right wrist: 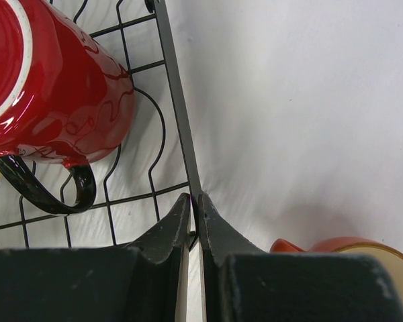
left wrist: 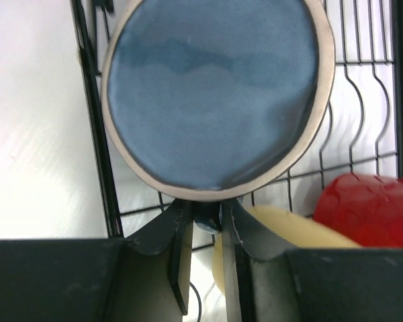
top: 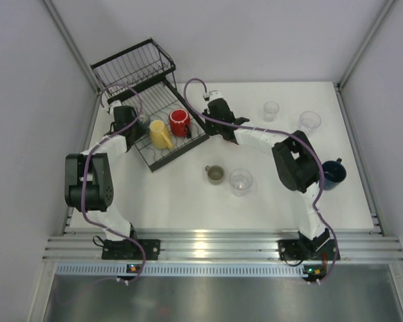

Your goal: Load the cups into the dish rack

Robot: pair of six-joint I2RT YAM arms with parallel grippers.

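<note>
The black wire dish rack [top: 136,66] stands at the back left, its low tray [top: 193,142] nearer the middle. A yellow cup [top: 160,133] and a red cup [top: 179,122] lie in the tray. My left gripper [left wrist: 206,208] is over the tray's left side, shut on the handle of a blue-grey cup [left wrist: 215,87] with a cream rim, which hangs over the tray wires. My right gripper [right wrist: 196,201] is shut on the tray's right rim wire [right wrist: 178,111], next to the red cup [right wrist: 47,80]. An orange-red cup [right wrist: 336,245] lies just right of it.
On the table stand an olive-grey mug [top: 215,174], a clear tumbler [top: 241,181] beside it, and two more tumblers [top: 271,111] [top: 309,121] at the back right. A dark blue mug [top: 333,173] sits by the right arm's elbow. Walls close in left and right.
</note>
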